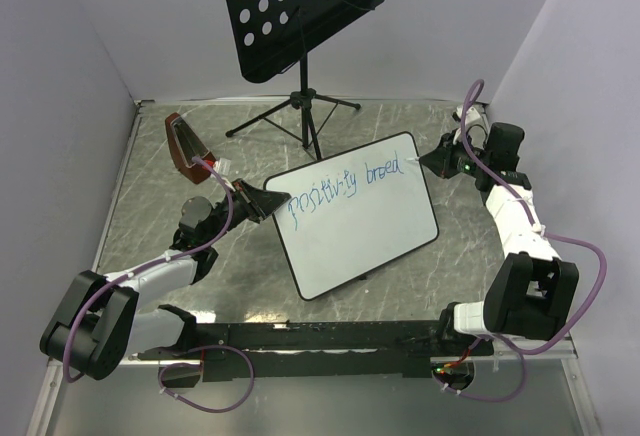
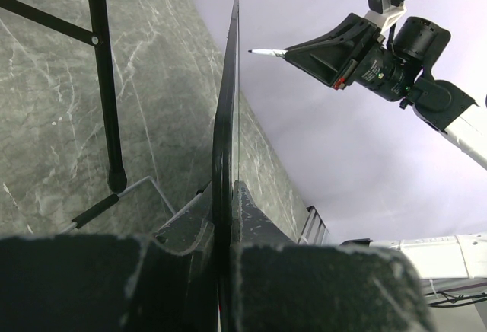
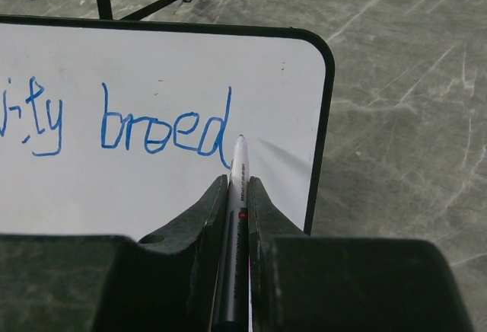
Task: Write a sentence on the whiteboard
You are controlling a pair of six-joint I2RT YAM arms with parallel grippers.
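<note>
Currently my right end effector [image 3: 238, 186] is closed tight on the marker [image 3: 240, 158], tip just past the "d" of the sentence [image 3: 163, 130], near the right edge of the whiteboard [image 3: 152, 58]. Left end effector [image 2: 226, 195] is clamped on its left edge, mid-counter [image 1: 150, 186]. Text axis runs left from my tip; right arm is nearer.

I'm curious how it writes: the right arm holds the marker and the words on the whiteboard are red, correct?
Not red: the words on the whiteboard are blue, as the right wrist view shows. The right end effector does hold the marker.
</note>
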